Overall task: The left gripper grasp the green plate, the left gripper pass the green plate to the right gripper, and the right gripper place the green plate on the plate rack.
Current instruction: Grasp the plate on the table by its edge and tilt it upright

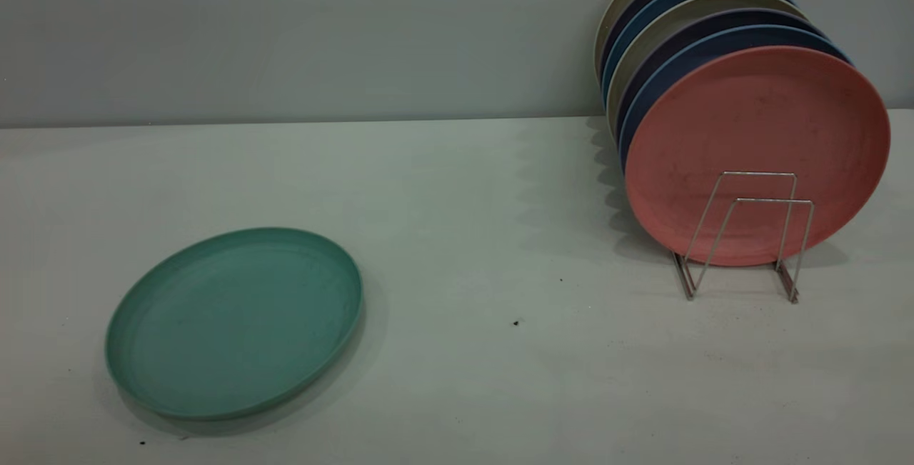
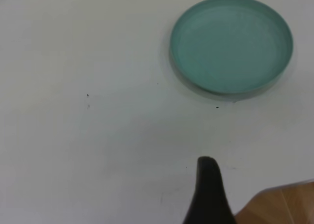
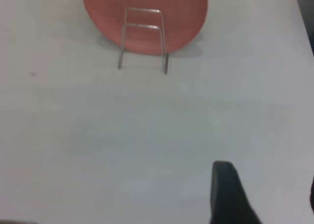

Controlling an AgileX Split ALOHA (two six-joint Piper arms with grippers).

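The green plate lies flat on the white table at the front left, and also shows in the left wrist view. The plate rack stands at the right, with its two front wire loops empty; it also shows in the right wrist view. Neither arm appears in the exterior view. My left gripper is above bare table, well short of the green plate; one black finger shows with nothing beside it, so it is open and empty. My right gripper is open and empty, well back from the rack.
A salmon-pink plate stands upright in the rack behind the front loops, also seen in the right wrist view. Several dark blue and beige plates stand behind it. A wooden surface shows past the table's edge near the left gripper.
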